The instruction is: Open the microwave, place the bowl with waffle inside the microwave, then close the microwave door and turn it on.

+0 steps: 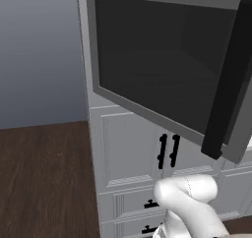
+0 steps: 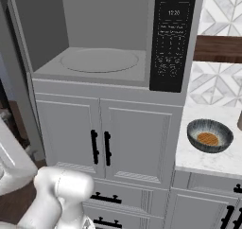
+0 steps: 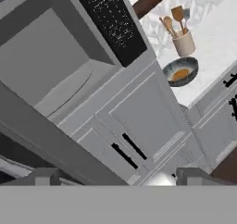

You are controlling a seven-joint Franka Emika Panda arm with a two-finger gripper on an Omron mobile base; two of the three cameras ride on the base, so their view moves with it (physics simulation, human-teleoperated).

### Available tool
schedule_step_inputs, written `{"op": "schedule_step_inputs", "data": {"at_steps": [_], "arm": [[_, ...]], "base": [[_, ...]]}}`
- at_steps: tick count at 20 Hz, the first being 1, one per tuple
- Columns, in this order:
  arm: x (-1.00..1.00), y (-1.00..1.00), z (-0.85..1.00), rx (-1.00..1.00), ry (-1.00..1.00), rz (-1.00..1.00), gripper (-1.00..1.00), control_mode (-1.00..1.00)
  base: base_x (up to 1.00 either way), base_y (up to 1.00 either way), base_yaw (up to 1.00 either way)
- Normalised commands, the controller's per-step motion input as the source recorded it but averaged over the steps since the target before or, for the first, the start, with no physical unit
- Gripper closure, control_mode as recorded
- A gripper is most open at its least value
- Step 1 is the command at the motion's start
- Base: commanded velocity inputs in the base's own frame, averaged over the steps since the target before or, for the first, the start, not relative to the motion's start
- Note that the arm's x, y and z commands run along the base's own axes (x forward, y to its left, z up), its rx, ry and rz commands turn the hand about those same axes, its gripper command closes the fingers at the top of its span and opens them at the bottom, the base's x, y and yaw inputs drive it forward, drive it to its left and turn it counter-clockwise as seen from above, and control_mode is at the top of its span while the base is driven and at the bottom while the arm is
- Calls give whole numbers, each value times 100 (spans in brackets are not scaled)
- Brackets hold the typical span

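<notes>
light: soft, even, kinda flat render | shadows: faint, inside the grey microwave cavity [image 2: 94,43] | glare: none on the dark glass microwave door [image 1: 162,60] | blur: hand view looked softer

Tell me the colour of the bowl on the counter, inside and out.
The bowl is grey-silver inside with a dark, finely patterned outside, holding an orange-brown waffle. Clearest in the right base view.

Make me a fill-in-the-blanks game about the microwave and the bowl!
1. The microwave door is swung ____.
2. The bowl sits on the ____, right of the microwave.
3. Inside the bowl lies a ____.
4. The turntable has ____ on it.

Missing words: open; counter; waffle; nothing
</notes>
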Motion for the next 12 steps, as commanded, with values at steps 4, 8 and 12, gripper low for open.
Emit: {"op": "schedule_step_inputs", "data": {"at_steps": [4,8,12], "arm": [[6,-69,0,79,0,34,-100,-100],[46,-37,0,77,11,38,-100,-100],[89,-18,-6,65,27,41,-100,-100]], "base": [[0,0,0],[0,0,0],[0,0,0]]}}
